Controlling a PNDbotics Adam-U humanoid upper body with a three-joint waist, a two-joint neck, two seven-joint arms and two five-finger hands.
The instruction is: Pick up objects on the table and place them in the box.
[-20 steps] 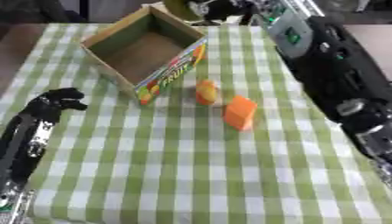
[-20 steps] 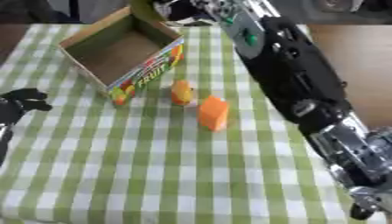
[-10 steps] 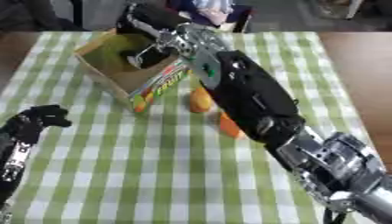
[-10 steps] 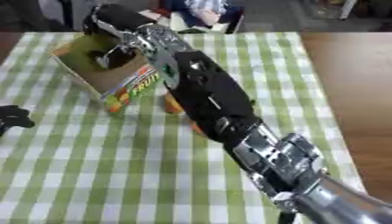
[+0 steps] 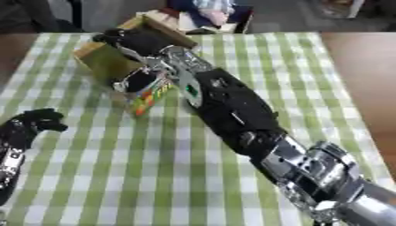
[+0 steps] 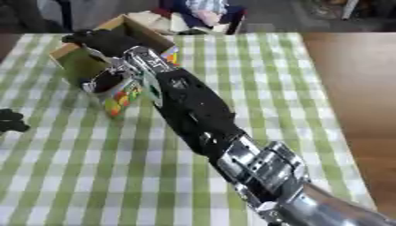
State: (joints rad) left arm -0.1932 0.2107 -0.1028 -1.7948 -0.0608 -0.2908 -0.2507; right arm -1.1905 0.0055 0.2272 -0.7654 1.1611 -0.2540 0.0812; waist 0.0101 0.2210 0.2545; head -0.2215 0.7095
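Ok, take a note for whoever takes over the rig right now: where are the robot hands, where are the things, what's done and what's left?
Right robot hand: reached across the table, over the open top of the box. Whether it holds anything cannot be seen.
Left robot hand: idle at the left edge of the checked cloth, touching nothing.
Box: far left of the cloth, open side up, printed side facing the robot.
Objects: none shows loose on the cloth, but the right arm covers the strip beside the box.
Done: cannot confirm what is in the box.
Left: pull the right arm back, check the hidden strip, and box whatever is there.
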